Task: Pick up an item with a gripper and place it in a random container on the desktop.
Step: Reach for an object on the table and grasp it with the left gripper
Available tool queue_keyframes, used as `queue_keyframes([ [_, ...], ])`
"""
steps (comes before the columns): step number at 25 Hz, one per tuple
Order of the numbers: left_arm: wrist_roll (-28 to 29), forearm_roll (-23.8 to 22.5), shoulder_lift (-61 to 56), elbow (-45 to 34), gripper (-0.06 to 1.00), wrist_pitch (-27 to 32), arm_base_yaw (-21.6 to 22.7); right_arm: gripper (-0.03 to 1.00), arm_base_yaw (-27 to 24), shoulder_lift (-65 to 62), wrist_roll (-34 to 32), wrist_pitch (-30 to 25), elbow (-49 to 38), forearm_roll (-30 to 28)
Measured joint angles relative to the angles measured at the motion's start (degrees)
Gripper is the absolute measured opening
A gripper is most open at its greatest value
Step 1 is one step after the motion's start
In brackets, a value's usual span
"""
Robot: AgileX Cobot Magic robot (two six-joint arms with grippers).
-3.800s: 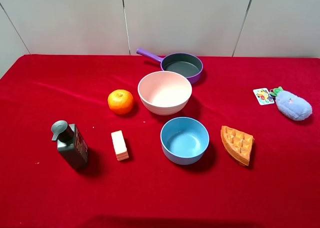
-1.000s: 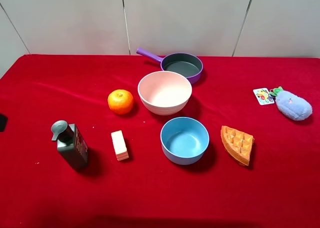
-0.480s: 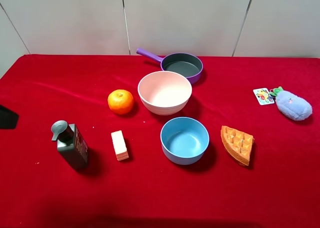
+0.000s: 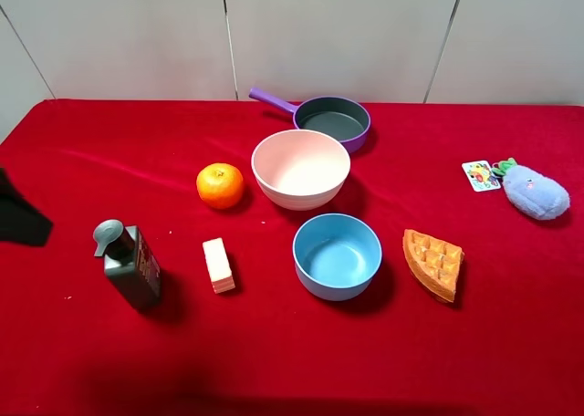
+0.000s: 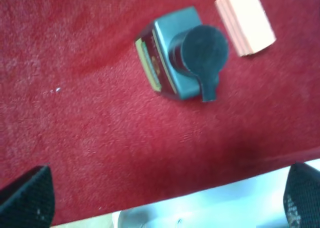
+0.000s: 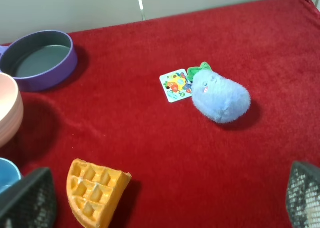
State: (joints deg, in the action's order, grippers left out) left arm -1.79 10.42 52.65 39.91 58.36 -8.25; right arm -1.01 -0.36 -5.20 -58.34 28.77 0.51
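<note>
The dark grey pump bottle [image 4: 130, 265] stands upright on the red desktop [image 4: 274, 361] at the front left. The left wrist view looks down on the bottle [image 5: 182, 55] from above. My left gripper [image 5: 162, 198] is open, its two fingertips [image 5: 25, 198] spread wide with nothing between them. Its black body [image 4: 16, 220] shows at the left edge of the exterior view, left of the bottle and apart from it. The pale pink bowl [image 4: 301, 167] sits mid-table. My right gripper [image 6: 165, 198] is open and empty over the right side.
A cream block [image 4: 218, 265] lies right of the bottle and an orange [image 4: 220, 185] behind it. A blue bowl [image 4: 337, 254] is in front of the pink one, a purple pan [image 4: 333, 119] behind. A waffle wedge [image 4: 433, 263] and blue plush [image 4: 535, 192] lie right.
The left gripper's black body has come further into the exterior view from the left edge, toward the bottle. No object on the table has moved.
</note>
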Motion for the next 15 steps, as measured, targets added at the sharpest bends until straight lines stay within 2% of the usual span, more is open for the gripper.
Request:
queue_keyframes([
  [6,10.7,-6.6,6.0,1.4,0.90,-1.0,-8.8,0.69,0.0,0.0,0.0,0.0,0.0,0.1],
  [15,23.6,-11.9,15.6,1.4,0.90,-7.4,-19.5,0.69,0.0,0.0,0.0,0.0,0.0,0.1],
])
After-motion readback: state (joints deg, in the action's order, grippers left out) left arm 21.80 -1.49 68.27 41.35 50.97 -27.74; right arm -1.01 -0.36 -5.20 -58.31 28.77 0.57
